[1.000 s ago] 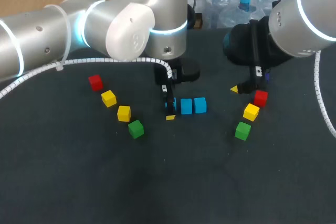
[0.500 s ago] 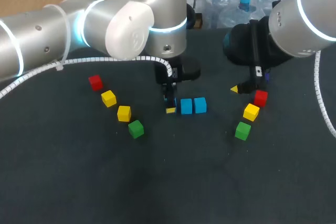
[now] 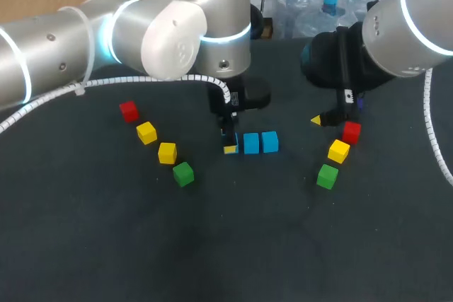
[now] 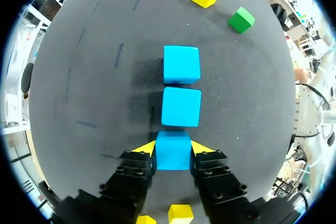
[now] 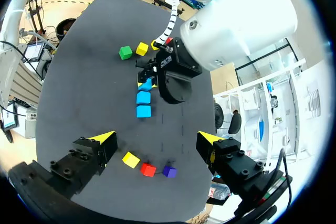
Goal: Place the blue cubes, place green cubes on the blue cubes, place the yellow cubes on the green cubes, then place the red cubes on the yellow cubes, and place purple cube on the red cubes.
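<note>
Left pincer (image 4: pixel 174 148) grips one blue cube (image 4: pixel 173 153), a yellow tip on each side. We see it just behind a second blue cube (image 4: pixel 181 107), with a third blue cube (image 4: pixel 181 64) beyond, in line on the tabletop (image 4: pixel 94 103). Right pincer (image 5: pixel 156 137) spread wide, empty.

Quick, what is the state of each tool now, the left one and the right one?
Left tool: closed on a blue cube.
Right tool: open, holding nothing.

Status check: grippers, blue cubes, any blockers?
Left gripper shut on a blue cube, in line with the two other blue cubes. Right gripper open, empty. Nothing blocking them.
</note>
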